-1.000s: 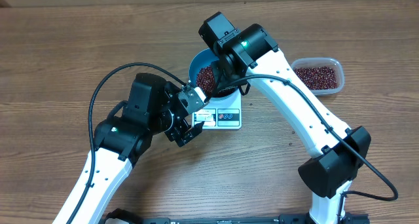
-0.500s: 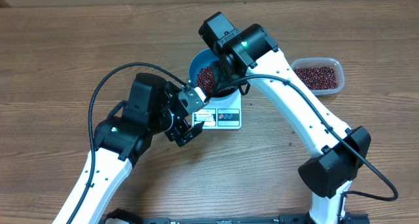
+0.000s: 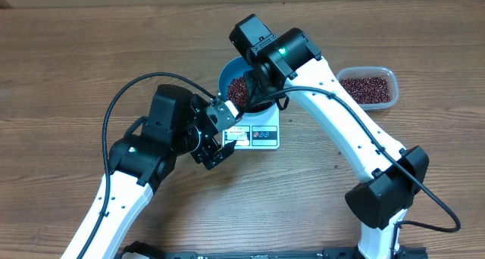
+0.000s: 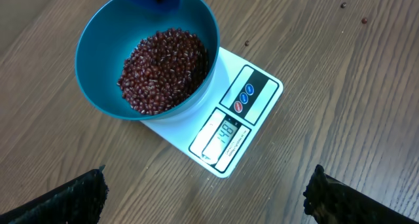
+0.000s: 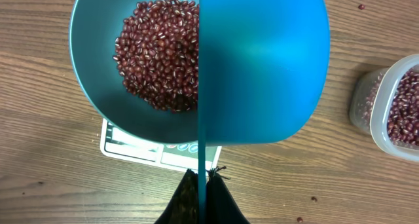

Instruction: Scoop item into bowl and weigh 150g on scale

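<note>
The blue bowl (image 4: 98, 86) stands on the white scale (image 4: 255, 99), and a heap of red-brown beans (image 4: 163, 70) lies in it. In the right wrist view the bowl (image 5: 91, 73) and beans (image 5: 157, 54) are partly hidden by a small blue scoop (image 5: 262, 67) turned on its side above them. My right gripper (image 5: 203, 185) is shut on the scoop's thin handle. My left gripper (image 4: 203, 201) stands wide open over bare wood just in front of the scale, holding nothing. From overhead, the right wrist covers part of the bowl (image 3: 227, 76) and scale (image 3: 261, 135).
To the right stands a clear plastic tub (image 3: 369, 87) of more beans, with its rim (image 5: 386, 86) at the edge of the right wrist view. A few stray beans (image 5: 313, 199) lie on the wooden table. The left arm's black cable loops at the left.
</note>
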Robot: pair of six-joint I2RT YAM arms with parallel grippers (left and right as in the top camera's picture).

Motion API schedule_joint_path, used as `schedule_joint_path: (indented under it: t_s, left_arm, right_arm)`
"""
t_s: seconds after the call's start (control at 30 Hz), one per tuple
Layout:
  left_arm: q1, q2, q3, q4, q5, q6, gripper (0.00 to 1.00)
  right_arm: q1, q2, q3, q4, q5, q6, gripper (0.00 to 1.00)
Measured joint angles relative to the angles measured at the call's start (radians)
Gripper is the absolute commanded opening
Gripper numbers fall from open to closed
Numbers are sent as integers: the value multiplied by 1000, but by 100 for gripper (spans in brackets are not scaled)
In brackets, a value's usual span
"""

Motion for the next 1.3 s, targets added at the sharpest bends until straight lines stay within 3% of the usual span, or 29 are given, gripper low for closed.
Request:
schedule_joint_path:
  t_s: [1.3]
  left_arm:
    - [0, 0, 0, 0, 0, 0, 100]
  right_arm:
    - [4, 0, 0, -2, 35, -10, 4]
